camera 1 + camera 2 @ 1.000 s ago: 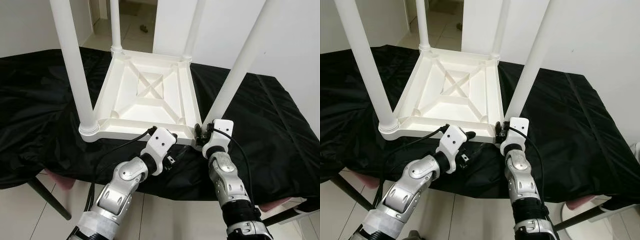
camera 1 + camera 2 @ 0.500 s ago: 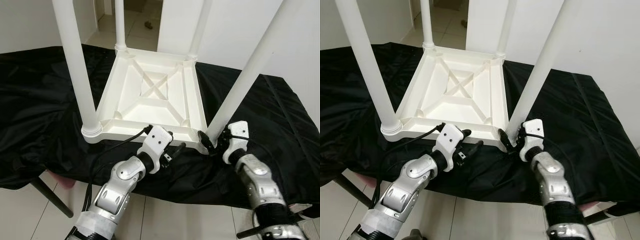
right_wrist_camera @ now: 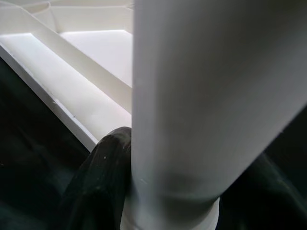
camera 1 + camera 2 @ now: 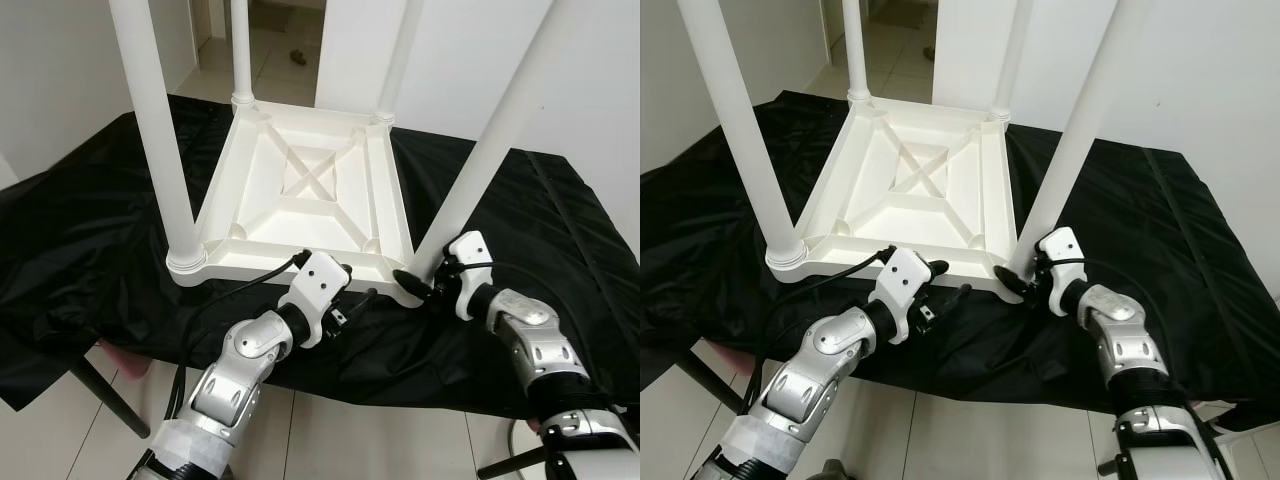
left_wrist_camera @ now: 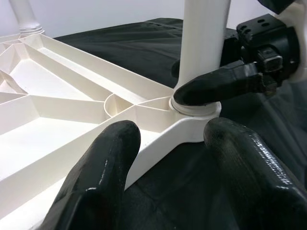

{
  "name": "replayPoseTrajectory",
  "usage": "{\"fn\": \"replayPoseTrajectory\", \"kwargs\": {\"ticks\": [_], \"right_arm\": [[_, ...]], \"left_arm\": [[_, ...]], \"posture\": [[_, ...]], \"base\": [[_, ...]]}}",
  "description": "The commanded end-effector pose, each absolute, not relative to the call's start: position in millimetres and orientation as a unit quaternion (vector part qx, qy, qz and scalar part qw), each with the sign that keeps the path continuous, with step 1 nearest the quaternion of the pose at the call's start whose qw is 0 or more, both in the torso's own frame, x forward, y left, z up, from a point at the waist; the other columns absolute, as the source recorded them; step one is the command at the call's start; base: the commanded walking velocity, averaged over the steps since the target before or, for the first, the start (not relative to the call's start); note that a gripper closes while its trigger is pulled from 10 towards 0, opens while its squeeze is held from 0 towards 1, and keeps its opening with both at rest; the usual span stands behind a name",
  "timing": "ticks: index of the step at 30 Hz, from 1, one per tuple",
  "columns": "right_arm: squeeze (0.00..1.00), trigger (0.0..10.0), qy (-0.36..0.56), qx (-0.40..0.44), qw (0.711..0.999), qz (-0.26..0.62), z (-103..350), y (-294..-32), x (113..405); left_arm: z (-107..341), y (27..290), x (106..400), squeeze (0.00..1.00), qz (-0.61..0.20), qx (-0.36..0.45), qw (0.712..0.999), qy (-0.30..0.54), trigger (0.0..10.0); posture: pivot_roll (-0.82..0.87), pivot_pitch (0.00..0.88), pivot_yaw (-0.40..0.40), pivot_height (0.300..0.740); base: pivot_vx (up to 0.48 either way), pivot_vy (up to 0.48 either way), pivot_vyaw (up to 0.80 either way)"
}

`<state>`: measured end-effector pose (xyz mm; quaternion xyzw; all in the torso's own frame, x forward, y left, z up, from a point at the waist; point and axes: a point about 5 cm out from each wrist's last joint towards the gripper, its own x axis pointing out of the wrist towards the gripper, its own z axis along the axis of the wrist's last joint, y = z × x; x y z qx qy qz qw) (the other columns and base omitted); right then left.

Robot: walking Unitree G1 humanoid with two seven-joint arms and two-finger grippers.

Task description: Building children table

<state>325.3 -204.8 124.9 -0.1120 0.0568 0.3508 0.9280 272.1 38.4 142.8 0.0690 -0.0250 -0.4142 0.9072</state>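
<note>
A white children's table [image 4: 300, 190] lies upside down on a black cloth [image 4: 80, 250], its legs pointing up. My right gripper [image 4: 418, 285] is at the base of the near right leg [image 4: 490, 150], where it joins the corner. Up close, one black finger [image 3: 103, 182] presses against that leg [image 3: 211, 96], so the gripper is shut on it. My left gripper [image 4: 352, 300] hovers open at the table's near rim, just left of that corner. Its two fingers [image 5: 100, 182] straddle the rim [image 5: 158, 143] without touching it.
The near left leg [image 4: 155, 140] and two far legs stand tall around the frame. The cloth-covered work surface ends close to me; a dark metal support leg [image 4: 95, 395] shows below. A white wall and a doorway with tiled floor [image 4: 280, 50] lie behind.
My right arm has swung out to the right, so its gripper now reaches the near right leg's base from the side. The left gripper has barely moved. The camera shifted slightly.
</note>
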Motion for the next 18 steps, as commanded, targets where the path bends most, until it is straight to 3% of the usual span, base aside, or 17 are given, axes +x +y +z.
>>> {"fn": "replayPoseTrajectory", "kwargs": {"ticks": [1,9,18], "right_arm": [[0.00,0.0,0.091,-0.117,0.916,0.374,107.5,-199.2,318.5],[0.00,0.0,0.078,-0.100,0.924,0.362,104.3,-200.6,316.6],[0.00,0.0,0.033,-0.064,0.973,0.221,107.1,-198.8,318.8]], "left_arm": [[144.0,38.3,272.2,0.00,-0.413,0.068,0.908,-0.023,10.0],[144.3,38.1,271.0,0.00,-0.414,0.066,0.908,-0.022,10.0],[144.4,37.0,270.1,0.00,-0.414,0.062,0.908,-0.019,10.0]], "posture": [[0.06,0.000,-0.059,0.740],[0.06,0.000,-0.053,0.740],[0.05,0.000,-0.056,0.740]], "base": [[0.000,0.000,0.00],[0.000,0.000,0.00],[0.000,0.000,0.00]]}}
